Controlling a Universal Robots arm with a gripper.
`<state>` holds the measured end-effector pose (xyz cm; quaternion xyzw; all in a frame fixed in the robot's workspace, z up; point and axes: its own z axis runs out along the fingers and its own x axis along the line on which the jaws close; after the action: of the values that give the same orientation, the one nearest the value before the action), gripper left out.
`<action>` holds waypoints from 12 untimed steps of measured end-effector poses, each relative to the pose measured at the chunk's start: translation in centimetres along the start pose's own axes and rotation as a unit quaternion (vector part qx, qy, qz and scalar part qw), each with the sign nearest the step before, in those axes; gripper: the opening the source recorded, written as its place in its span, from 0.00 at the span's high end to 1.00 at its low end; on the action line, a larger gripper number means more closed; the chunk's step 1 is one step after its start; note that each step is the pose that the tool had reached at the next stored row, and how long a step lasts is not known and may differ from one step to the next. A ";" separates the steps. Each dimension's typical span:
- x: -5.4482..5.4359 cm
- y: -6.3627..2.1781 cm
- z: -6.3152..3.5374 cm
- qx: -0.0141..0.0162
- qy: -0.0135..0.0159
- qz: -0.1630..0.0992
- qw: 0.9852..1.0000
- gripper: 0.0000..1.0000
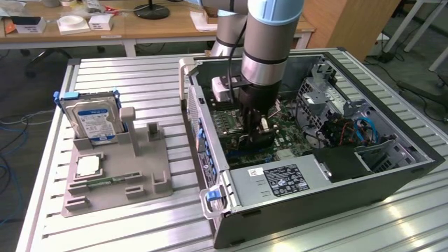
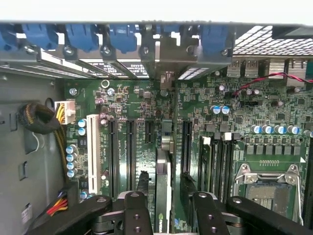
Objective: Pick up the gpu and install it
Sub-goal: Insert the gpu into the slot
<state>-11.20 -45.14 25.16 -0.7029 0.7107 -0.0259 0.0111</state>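
Note:
The gpu (image 2: pixel 164 166) stands on edge in a motherboard (image 2: pixel 137 98) slot inside the open computer case (image 1: pixel 392 173). Its silver bracket end (image 2: pixel 166 81) meets the case's rear slot openings. My gripper (image 2: pixel 165 196) straddles the card from above, and its black fingers (image 2: pixel 142 183) stand a little off each side of it, open, with gaps showing. In the exterior view the gripper (image 1: pixel 255 134) reaches down into the middle of the case over the green board.
A grey holder (image 1: pixel 119 178) at the exterior view's left carries a hard drive (image 1: pixel 94 118), a square chip (image 1: pixel 87 165) and a memory stick (image 1: pixel 105 181). Beside the gripper are the power supply (image 1: pixel 280 181), drive cage (image 1: pixel 329 100), cables (image 2: pixel 41 117) and processor socket (image 2: pixel 266 183).

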 end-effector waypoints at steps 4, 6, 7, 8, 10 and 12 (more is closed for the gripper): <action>0.0 -0.03 -0.53 0.001 0.000 0.000 1.000 0.61; 0.0 -0.05 -0.89 0.001 0.000 0.000 1.000 0.61; 0.0 -0.06 -1.06 0.001 0.000 0.000 1.000 0.61; 0.0 -0.06 -1.20 0.001 0.000 0.000 1.000 0.61; 0.0 -0.08 -1.48 0.001 0.000 0.000 1.000 0.61; 0.0 -0.09 -1.74 0.002 0.000 0.000 1.000 0.61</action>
<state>-11.20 -45.14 26.91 -0.7029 0.7106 -0.0271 0.0124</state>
